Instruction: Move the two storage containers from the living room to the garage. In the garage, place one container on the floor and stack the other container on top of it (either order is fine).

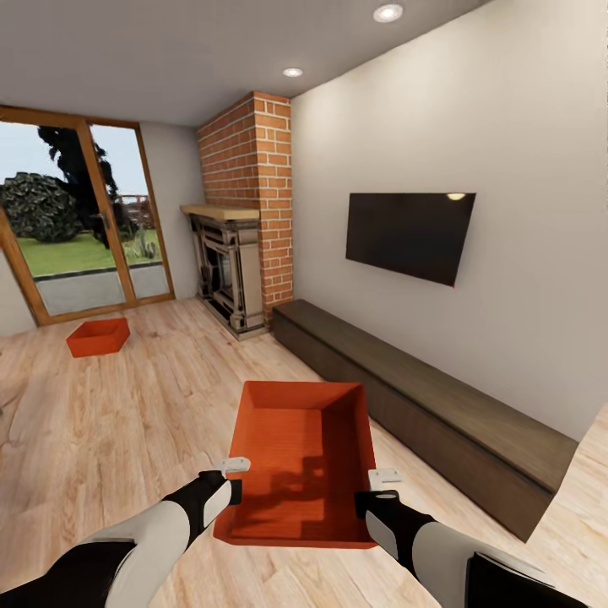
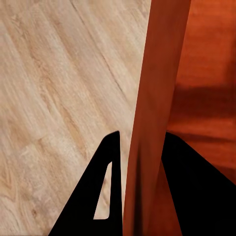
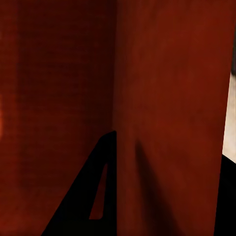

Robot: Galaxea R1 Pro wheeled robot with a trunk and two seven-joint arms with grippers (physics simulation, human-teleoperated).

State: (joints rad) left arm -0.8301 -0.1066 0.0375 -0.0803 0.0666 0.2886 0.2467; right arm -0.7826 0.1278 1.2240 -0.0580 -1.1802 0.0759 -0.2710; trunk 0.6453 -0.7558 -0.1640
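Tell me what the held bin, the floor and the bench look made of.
Held bin: likely matte plastic, uniform orange-red, thin wall, faint ribbing in the right wrist view. Floor: light wood planks, visible grain and seams. Bench: dark wood, faint grain, matte.

the near bin sits between both grippers, so the space straight ahead is taken by it. the left gripper straddles its left wall, one finger outside over the wood floor, the other inside. the right gripper straddles the right wall the same way. left of the bin the floor lies open all the way to the second bin, which rests well apart near the glass doors. on the right, room is tight: a long dark bench runs along the wall near the bin, with the tv above it and the brick fireplace at its far end.
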